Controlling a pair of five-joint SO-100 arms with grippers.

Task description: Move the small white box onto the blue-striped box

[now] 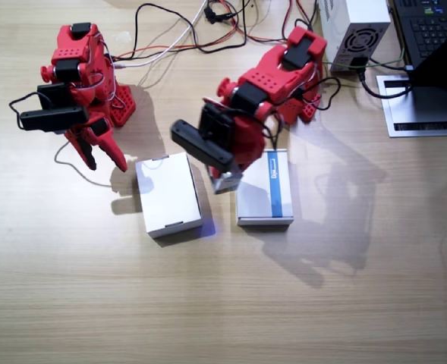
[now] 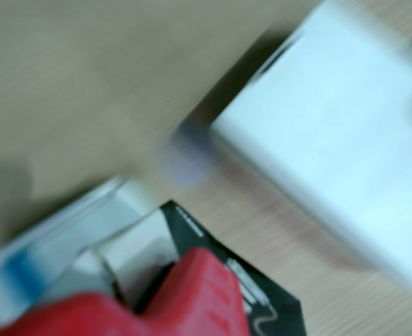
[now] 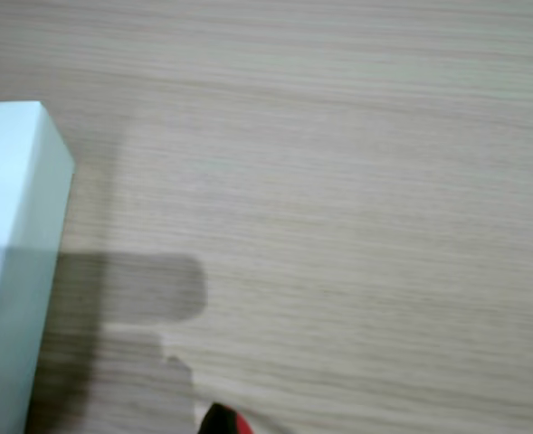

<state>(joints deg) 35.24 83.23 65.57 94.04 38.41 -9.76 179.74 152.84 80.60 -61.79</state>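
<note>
The small white box (image 1: 225, 180) hangs above the table beside the middle of the left edge of the blue-striped box (image 1: 265, 189), with my left gripper (image 1: 223, 173) shut on it. In a wrist view the small white box (image 2: 139, 255) with its dark edge sits under a red finger (image 2: 195, 290), and the blue-striped box (image 2: 31, 269) shows blurred at the lower left. My right gripper (image 1: 107, 161) points down beside the plain white box, its fingers apart and nothing between them. Only a red fingertip (image 3: 225, 420) of it shows in another wrist view.
A plain white flat box (image 1: 168, 194) lies between the two arms, also seen as the plain box (image 2: 345, 154) and the plain box (image 3: 13, 235). Cables (image 1: 193, 30), a grey power unit (image 1: 356, 30) and a laptop (image 1: 432, 34) crowd the far edge.
</note>
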